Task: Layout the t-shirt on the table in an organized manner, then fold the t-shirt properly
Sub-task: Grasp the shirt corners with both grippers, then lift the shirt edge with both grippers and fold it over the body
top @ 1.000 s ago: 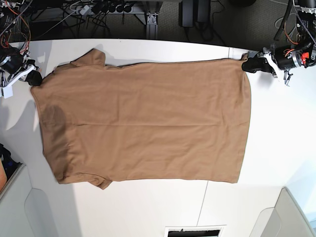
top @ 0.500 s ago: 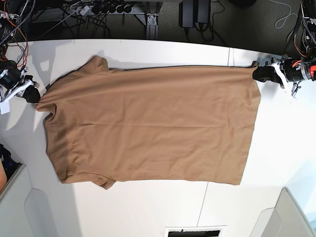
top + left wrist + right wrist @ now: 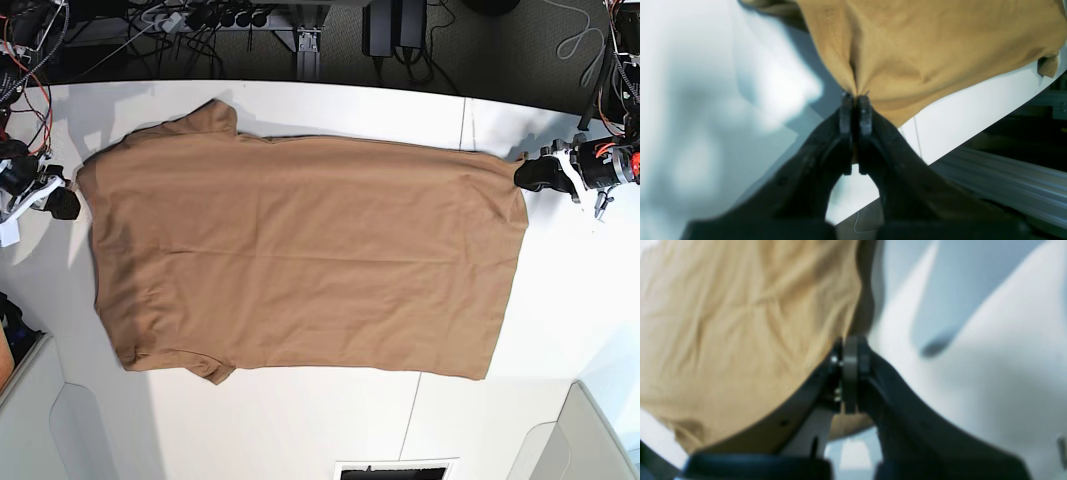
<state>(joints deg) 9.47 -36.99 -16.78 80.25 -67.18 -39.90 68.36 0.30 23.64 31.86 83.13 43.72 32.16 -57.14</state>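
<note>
Base: both claws shut, left claw (image 3: 528, 174) clamped on the shirt's hem corner, right claw (image 3: 68, 203) just clear of the shoulder. Overpulling risks slip, or shirt dragging off the counter (image 3: 300, 420).

1. A tangle of cables (image 3: 190, 22) and a power strip (image 3: 235, 15) is seen on the dark floor beyond the far edge.
2. A metal frame leg (image 3: 307, 48) is seen there.
3. A black box (image 3: 397, 25) is set nearby.
4. A vent slot (image 3: 392, 470) is seen at the near edge.
</note>
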